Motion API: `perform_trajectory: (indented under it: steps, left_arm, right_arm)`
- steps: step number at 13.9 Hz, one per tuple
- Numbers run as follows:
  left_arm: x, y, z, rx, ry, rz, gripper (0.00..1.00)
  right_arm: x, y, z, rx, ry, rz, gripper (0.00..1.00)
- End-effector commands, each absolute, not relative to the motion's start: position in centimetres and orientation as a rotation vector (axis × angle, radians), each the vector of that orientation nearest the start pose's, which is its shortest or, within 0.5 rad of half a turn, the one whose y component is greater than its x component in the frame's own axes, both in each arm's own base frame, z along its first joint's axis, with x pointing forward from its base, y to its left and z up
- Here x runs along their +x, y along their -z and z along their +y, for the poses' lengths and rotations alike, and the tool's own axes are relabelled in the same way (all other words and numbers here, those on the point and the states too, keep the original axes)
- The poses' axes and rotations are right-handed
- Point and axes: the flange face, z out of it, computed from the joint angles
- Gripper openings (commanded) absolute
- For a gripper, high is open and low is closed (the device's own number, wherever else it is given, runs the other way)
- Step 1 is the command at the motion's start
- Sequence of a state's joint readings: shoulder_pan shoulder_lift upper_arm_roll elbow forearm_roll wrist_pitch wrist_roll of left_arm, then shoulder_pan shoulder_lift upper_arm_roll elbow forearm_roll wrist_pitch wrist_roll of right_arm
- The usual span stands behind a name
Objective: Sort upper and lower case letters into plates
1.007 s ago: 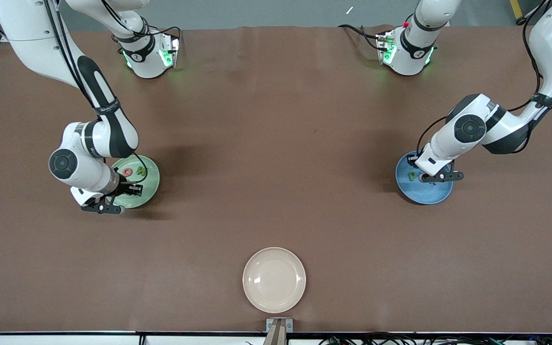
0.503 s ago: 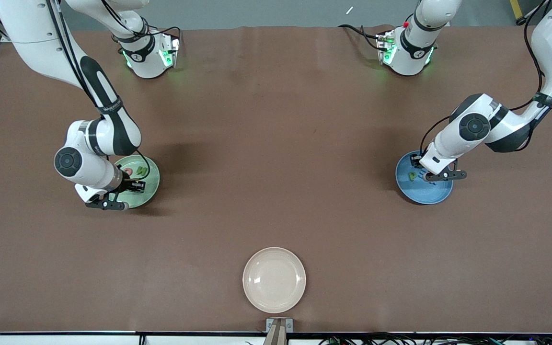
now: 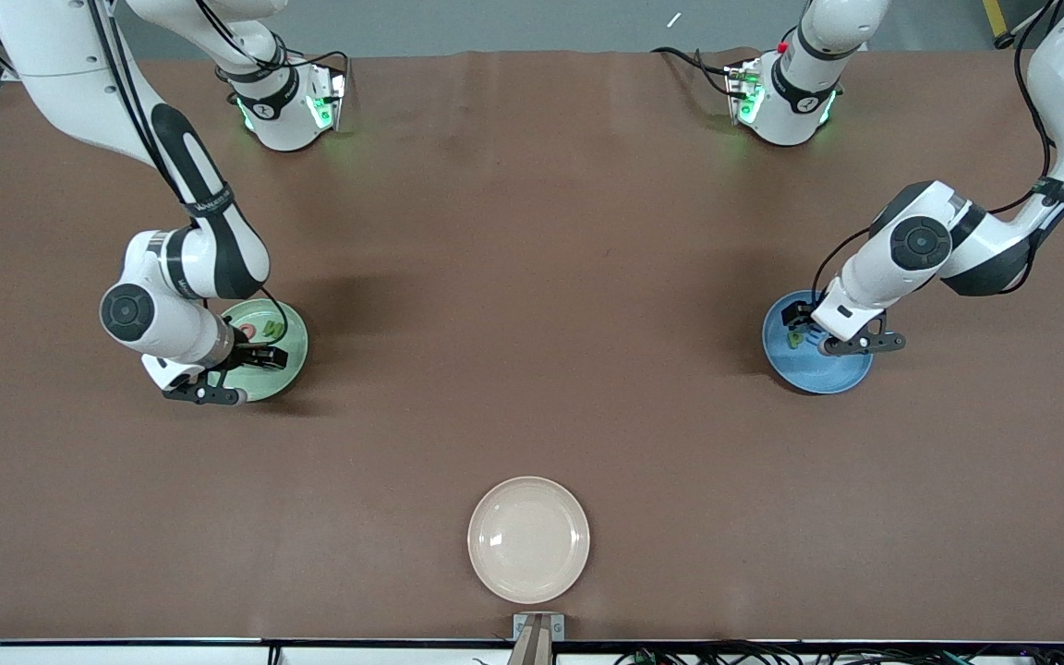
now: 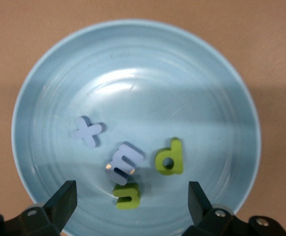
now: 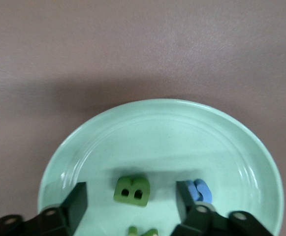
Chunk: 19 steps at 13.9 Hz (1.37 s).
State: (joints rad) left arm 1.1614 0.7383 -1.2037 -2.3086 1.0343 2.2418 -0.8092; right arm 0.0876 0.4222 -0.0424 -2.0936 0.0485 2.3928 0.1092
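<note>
The pale green plate [image 3: 288, 358] lies toward the right arm's end of the table. My right gripper [image 3: 253, 356] hangs open and empty just above it. In the right wrist view the gripper [image 5: 132, 200] stands over a green B [image 5: 132, 191], with a blue letter [image 5: 201, 191] beside one finger. The bright blue plate [image 3: 829, 374] lies toward the left arm's end. My left gripper [image 3: 807, 334] hangs open and empty over it. In the left wrist view [image 4: 131, 202] the plate [image 4: 221, 93] holds a pale blue x [image 4: 87, 132], a pale blue m [image 4: 124, 162], a green d [image 4: 170, 157] and a green n [image 4: 128, 194].
A cream-white plate [image 3: 528, 539] with nothing in it lies near the table's front edge, midway between the arms. A red letter [image 3: 246, 330] shows on the green plate. The brown table top [image 3: 532, 277] spreads between the plates.
Both hands have shifted only slightly above their plates. The left hand now covers more of the letters in the blue plate. Neither gripper has taken hold of anything.
</note>
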Motion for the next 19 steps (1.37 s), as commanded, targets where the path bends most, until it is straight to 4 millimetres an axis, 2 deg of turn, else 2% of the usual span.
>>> perform_trajectory:
  steps: [1,4,5,7,8,9,11,14,19]
  left_arm:
    - [50.3,-21.8,-3.8,-3.077,-0.022,-0.051,0.99]
    - [51.1,-22.5,-4.0,-3.088,0.001,-0.055,0.99]
    - [51.9,-23.3,-4.3,-3.106,0.018,-0.073,0.99]
    - [53.7,-25.8,-6.8,-3.165,0.009,-0.134,0.99]
    - [54.5,-27.2,-7.1,-3.177,0.007,-0.155,0.99]
    - [55.2,-29.0,-8.8,-3.206,-0.016,-0.119,0.99]
    - [56.1,-31.7,-9.7,-3.230,-0.057,-0.089,0.99]
    - [57.0,-33.3,-11.0,-3.271,-0.133,-0.087,0.99]
    - [56.2,-35.4,-15.1,-3.289,-0.139,-0.079,0.99]
  right_arm:
    - [57.8,-27.2,2.5,-3.122,-0.224,0.135,1.00]
    - [59.4,-33.5,2.3,-3.114,-0.339,0.128,1.00]
    - [59.8,-36.0,1.6,-3.119,-0.382,0.131,1.00]
    - [60.3,-41.0,0.6,-3.121,-0.462,0.106,1.00]
    - [60.5,-43.4,0.1,-3.116,-0.496,0.116,1.00]
    - [60.7,-45.1,-0.4,-3.115,-0.496,0.128,1.00]
    - [61.1,-47.5,-0.7,-3.117,-0.462,0.108,1.00]
    - [61.0,-51.2,-1.8,-3.112,-0.444,0.086,1.00]
    - [60.8,-54.0,-2.6,-3.113,-0.428,0.083,1.00]
